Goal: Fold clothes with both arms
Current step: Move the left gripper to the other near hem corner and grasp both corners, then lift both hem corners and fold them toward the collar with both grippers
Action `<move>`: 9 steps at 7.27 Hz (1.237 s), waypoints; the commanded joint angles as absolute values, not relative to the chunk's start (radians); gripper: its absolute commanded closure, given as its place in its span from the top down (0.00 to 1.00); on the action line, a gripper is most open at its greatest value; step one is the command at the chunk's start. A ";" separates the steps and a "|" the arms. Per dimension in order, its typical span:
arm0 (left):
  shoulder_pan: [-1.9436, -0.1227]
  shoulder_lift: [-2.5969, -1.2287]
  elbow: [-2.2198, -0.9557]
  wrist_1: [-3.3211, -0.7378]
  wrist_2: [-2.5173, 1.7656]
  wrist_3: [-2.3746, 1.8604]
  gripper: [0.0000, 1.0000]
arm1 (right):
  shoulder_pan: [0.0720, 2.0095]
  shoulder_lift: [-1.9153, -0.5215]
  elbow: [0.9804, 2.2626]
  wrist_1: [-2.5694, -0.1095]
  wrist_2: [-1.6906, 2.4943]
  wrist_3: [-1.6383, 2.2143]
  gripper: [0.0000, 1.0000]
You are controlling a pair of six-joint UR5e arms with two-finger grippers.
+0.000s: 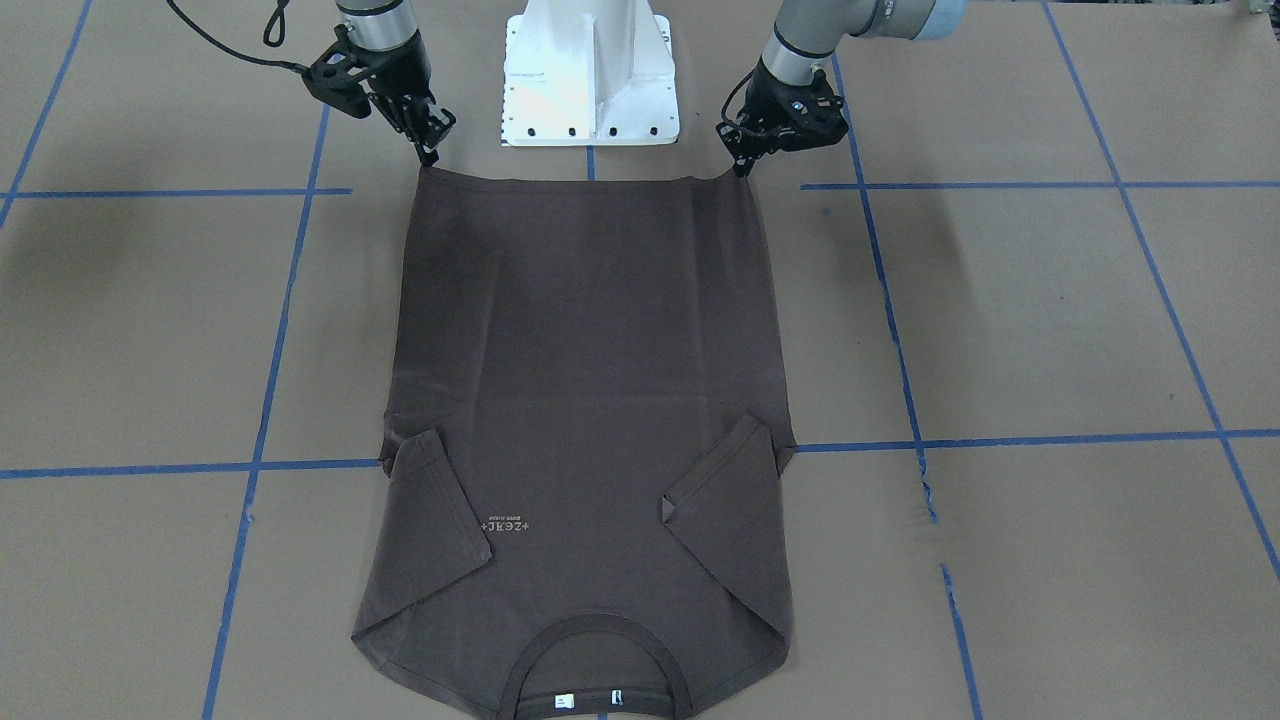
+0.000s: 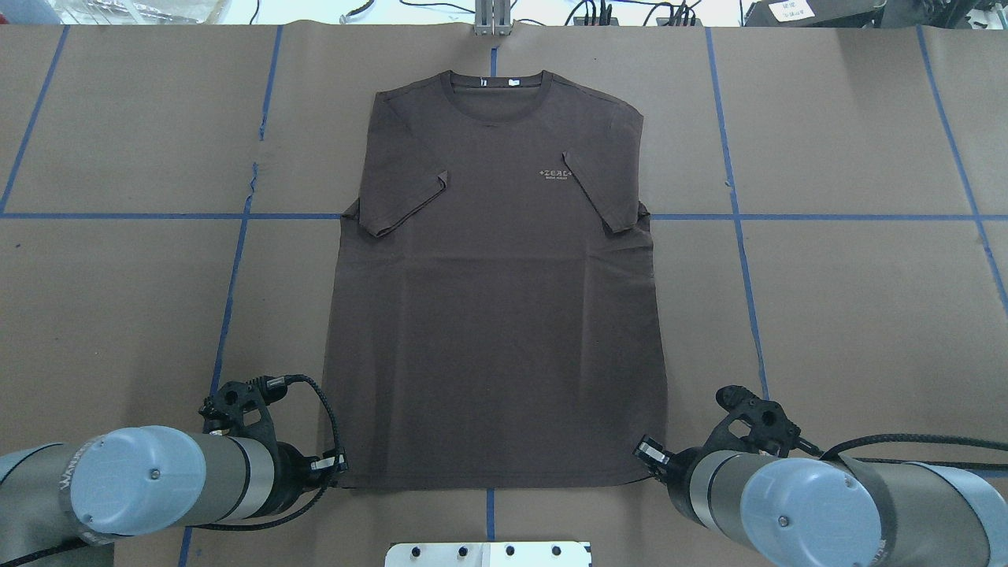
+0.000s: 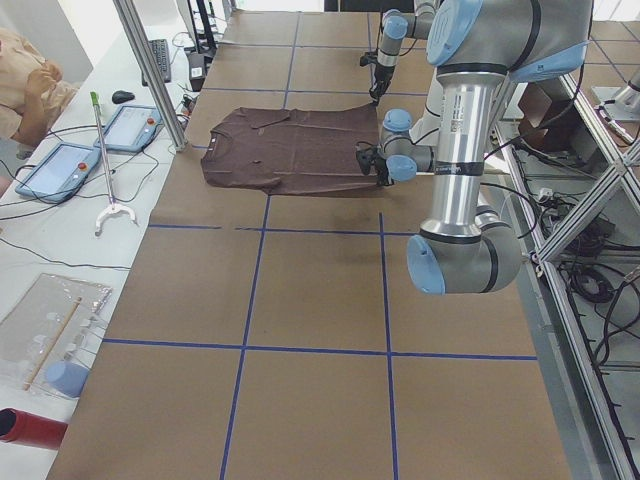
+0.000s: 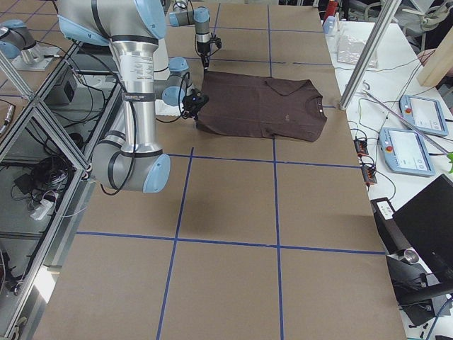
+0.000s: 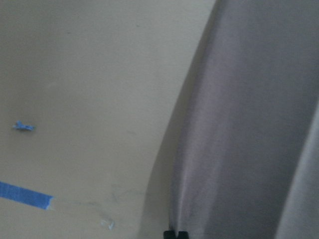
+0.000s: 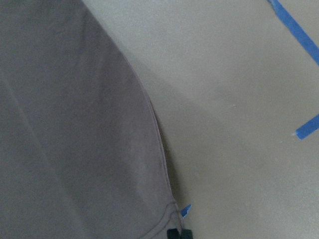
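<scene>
The dark brown T-shirt (image 1: 590,350) (image 2: 496,315) lies flat on the brown paper. Both sleeves are folded inward and the collar (image 2: 496,79) points away from the robot. My left gripper (image 2: 339,465) (image 1: 742,165) sits at the near hem corner on its side, tips pinched together on the cloth (image 5: 249,124). At the other near hem corner my right gripper (image 2: 646,453) (image 1: 428,150) is likewise shut on the fabric (image 6: 75,124). Both corners look slightly lifted, with a shadow under the edge.
The white bolted pedestal base (image 1: 590,80) stands just behind the hem, between the arms. Blue tape lines (image 2: 236,260) cross the paper. Beyond the far table edge are tablets (image 3: 60,165), a grabber tool (image 3: 105,150), a metal post (image 3: 150,70) and a person's shoulder (image 3: 20,80).
</scene>
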State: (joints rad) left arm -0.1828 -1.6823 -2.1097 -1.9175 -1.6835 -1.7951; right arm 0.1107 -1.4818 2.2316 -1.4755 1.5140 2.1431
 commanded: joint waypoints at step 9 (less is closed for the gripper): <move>-0.610 -2.044 -1.860 -1.815 -1.694 -1.596 0.00 | 0.659 -1.120 1.847 -1.476 1.703 1.719 0.00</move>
State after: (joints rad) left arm -0.5442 -1.9560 -1.9814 -1.8088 -1.6934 -1.6511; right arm 0.5942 -1.2048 1.9850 -1.4820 1.6836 1.7912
